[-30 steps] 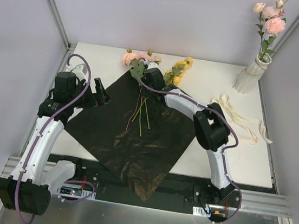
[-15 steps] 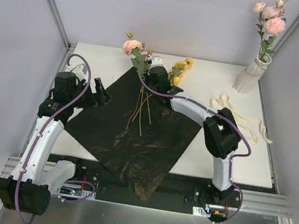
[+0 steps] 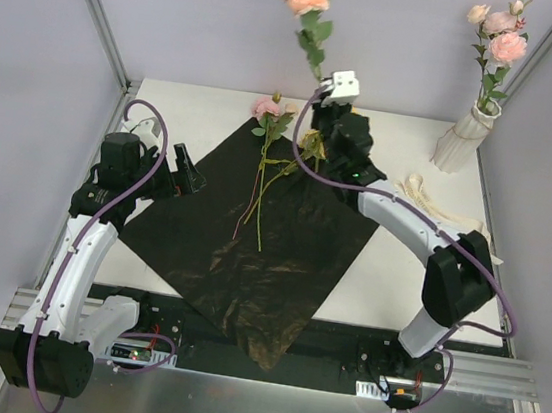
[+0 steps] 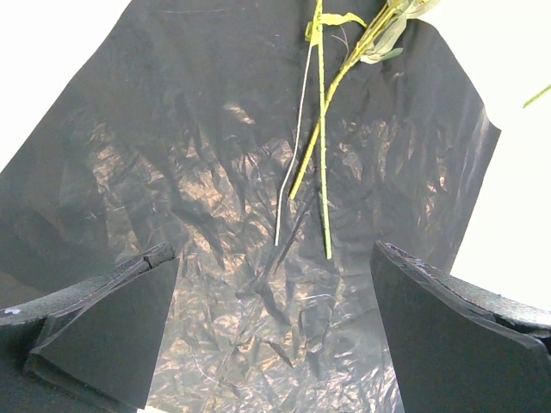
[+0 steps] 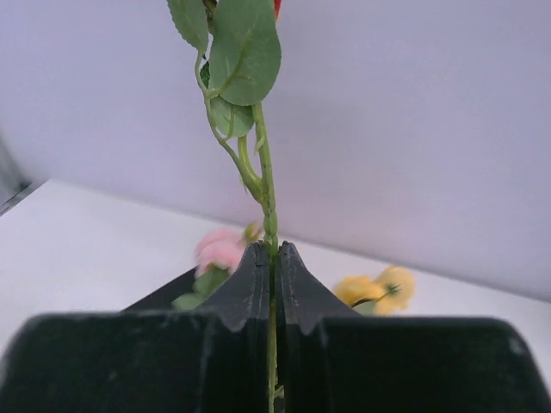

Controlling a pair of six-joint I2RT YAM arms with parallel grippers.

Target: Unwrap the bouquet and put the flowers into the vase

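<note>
The right gripper [image 5: 269,256] is pinching the green stem of one peach-headed flower [image 3: 314,32], its jaws pressed together on the stem with only that thin stalk between them. The flower is standing nearly upright, its leaves rising just above the fingertips and its two heads high over them, well off the table [image 3: 183,104]. Below and beyond these jaws, in the right wrist view, a pink head [image 5: 219,249] is showing to the left of the stem and a yellow head [image 5: 379,288] to the right, both blurred.

The left gripper [image 4: 271,251] is hovering with its jaws spread wide and nothing between them. Under them the black sheet [image 4: 172,138] is lying unfolded and crinkled, and ahead of the open fingertips the remaining flowers [image 4: 320,129] are resting on it, thin stems pointing back toward the jaws, leaves at the far end.

The vase [image 3: 463,139] is standing well to the right of the right gripper, at the far right corner, with pink blooms [image 3: 500,38] already rising out of its rim. The cream ribbon [image 3: 445,222] is lying loose on the table between the vase and the right arm, well apart from both sets of jaws
</note>
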